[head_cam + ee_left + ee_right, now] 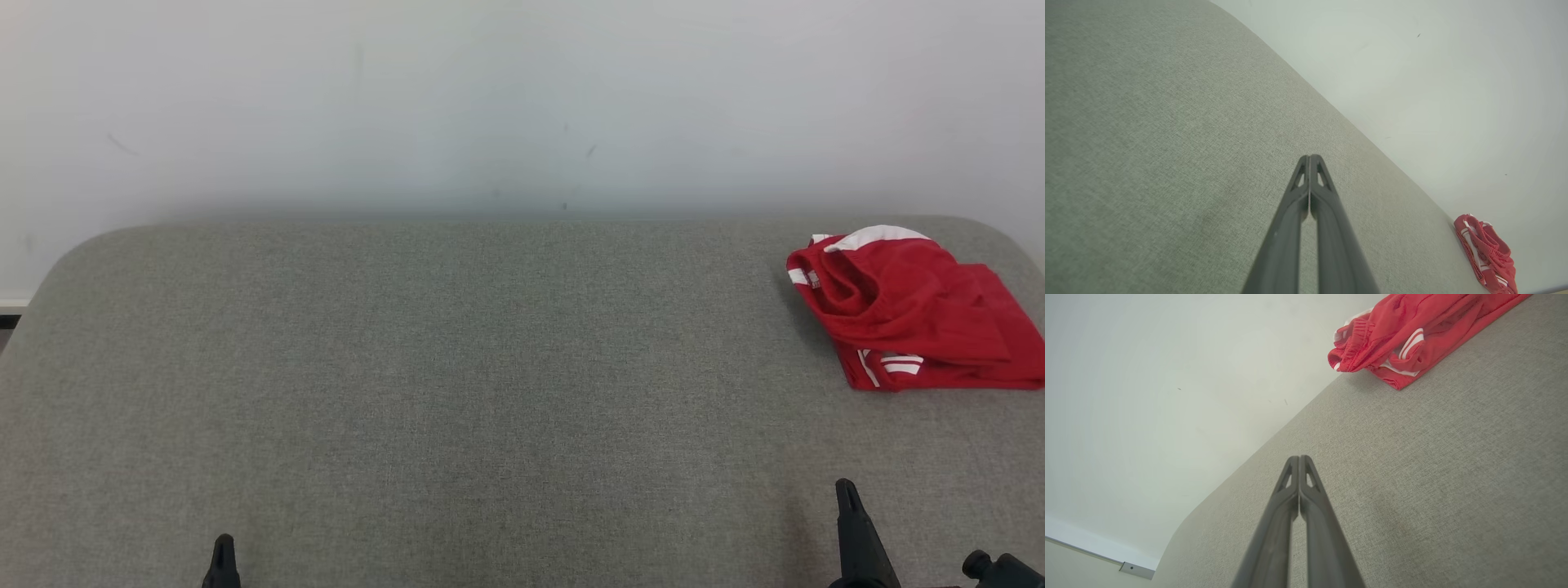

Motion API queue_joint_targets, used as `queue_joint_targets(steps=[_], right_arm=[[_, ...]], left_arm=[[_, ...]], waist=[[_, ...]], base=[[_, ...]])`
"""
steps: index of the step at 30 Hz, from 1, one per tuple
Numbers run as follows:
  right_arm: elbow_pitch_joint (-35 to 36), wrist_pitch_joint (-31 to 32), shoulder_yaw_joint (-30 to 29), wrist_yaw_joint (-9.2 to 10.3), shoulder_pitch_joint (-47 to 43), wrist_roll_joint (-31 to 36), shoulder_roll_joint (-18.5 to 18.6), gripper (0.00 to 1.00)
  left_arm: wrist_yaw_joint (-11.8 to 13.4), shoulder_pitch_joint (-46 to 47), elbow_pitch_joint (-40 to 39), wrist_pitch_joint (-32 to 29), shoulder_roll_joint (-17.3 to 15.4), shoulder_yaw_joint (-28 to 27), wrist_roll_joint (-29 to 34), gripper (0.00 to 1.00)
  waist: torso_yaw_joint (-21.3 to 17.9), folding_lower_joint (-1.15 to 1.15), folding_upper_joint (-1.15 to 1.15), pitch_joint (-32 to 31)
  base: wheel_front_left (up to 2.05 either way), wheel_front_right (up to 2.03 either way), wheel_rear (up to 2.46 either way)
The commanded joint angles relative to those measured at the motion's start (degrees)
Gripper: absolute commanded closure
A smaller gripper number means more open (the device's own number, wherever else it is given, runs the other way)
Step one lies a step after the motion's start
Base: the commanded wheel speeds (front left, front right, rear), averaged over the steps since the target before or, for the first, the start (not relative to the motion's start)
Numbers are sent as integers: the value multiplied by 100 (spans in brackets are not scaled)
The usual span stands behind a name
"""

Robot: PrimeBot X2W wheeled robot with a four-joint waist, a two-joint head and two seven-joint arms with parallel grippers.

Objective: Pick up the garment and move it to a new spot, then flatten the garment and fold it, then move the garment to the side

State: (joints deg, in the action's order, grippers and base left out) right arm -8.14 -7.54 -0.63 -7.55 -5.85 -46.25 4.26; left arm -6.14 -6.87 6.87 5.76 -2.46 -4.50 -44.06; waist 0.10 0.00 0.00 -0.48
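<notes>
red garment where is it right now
In the head view the red garment lies crumpled on the far right of the grey padded surface, near its back edge by the white wall, ahead of the right gripper.

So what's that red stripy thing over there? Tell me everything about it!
The red cloth garment with white stripes looks soft, with a gathered band at one opening. It lies crumpled in a loose, half-folded heap, not flat. It rests on the grey woven fabric surface, at the far right, close to the pale wall. Only that surface touches it.
</notes>
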Motion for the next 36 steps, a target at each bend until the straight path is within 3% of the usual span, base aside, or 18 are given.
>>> queue_joint_targets(steps=[1, 36], right_arm=[[105, 43, 8, 4, 103, -235, 57, 100], [311, 599, -41, 7, 144, -2548, 88, 100]], left_arm=[[-37, 16, -108, -51, -32, -41, -257, 100], [-97, -41, -387, -611, -45, -147, -2598, 100]], waist=[[0, 0, 0, 1], [-4, 0, 0, 23]], base=[[0, 0, 0], [0, 0, 0]])
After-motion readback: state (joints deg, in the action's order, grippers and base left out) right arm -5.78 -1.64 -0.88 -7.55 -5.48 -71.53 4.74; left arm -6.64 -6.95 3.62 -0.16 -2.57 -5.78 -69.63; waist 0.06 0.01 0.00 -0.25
